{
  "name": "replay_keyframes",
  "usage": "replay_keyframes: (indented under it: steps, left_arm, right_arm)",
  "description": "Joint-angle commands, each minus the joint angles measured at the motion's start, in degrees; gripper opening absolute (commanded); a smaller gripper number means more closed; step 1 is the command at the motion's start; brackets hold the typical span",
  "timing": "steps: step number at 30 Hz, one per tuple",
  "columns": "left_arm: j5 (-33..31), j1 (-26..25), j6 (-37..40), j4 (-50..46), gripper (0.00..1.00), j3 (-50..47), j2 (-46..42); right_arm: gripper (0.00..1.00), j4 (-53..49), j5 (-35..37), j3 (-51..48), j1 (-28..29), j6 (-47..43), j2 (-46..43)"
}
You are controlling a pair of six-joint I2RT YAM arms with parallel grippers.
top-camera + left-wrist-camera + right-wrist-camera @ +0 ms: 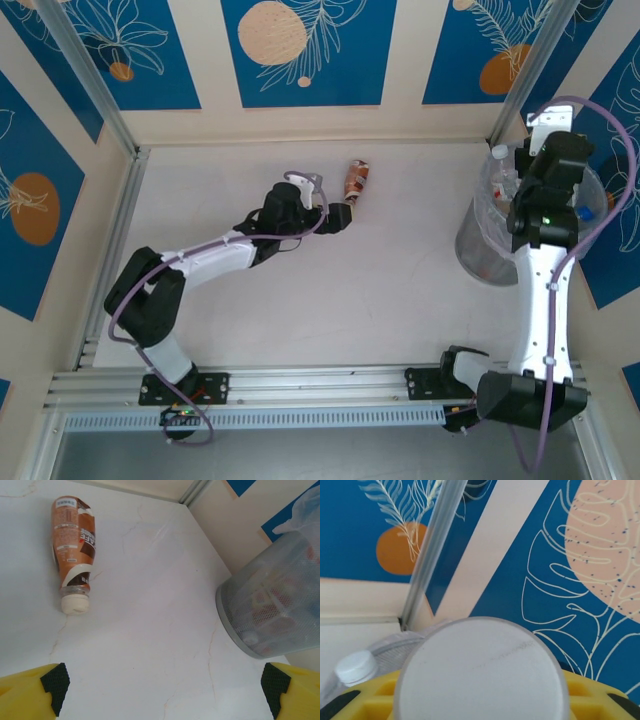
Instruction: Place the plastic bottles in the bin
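One brown bottle (73, 545) lies just beyond the released left hand (338, 217); right hand (482, 702) grips another bottle (482, 665) over the bin (475, 245)

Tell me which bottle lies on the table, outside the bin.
The brown-labelled, white-capped bottle, on its side before the left gripper; the rest are in or over the bin.

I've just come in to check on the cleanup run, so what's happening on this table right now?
The right gripper holds a pale, round-ended plastic bottle above the round mesh-walled bin lined with a clear bag, where other bottles already lie. The left gripper, jaws wide open, points at a brown-labelled, white-capped bottle lying on the white table, not touching it.
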Motion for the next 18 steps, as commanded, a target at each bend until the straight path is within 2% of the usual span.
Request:
replay_keyframes:
  steps: [1,5,8,10,14,18]
  left_arm:
    - [2.09,0.70,-1.23,-0.21,1.00,1.77,0.93]
    - [1.87,0.77,-1.66,0.10,0.99,1.17,0.72]
    - [1.41,0.73,-1.71,0.01,1.00,0.43,0.28]
    - [0.97,0.73,-1.62,-0.07,1.00,0.01,-0.18]
    - [0.85,0.69,-1.53,-0.90,1.00,0.14,-0.26]
    - [1.30,0.73,-1.62,-1.52,1.00,0.52,-0.14]
  right_arm:
    - [0.33,9.01,6.09,-1.81,1.33,-8.78,0.62]
    - [0.35,13.37,6.35,-3.69,3.23,-13.03,1.68]
    - [0.48,15.67,7.55,-5.46,4.71,-17.57,2.15]
    - [0.50,17.58,9.28,-7.62,5.85,-19.62,2.15]
    - [0.46,21.24,10.11,-13.22,6.99,-16.31,-0.82]
    - [0.46,21.46,8.37,-16.39,4.82,-10.47,-3.37]
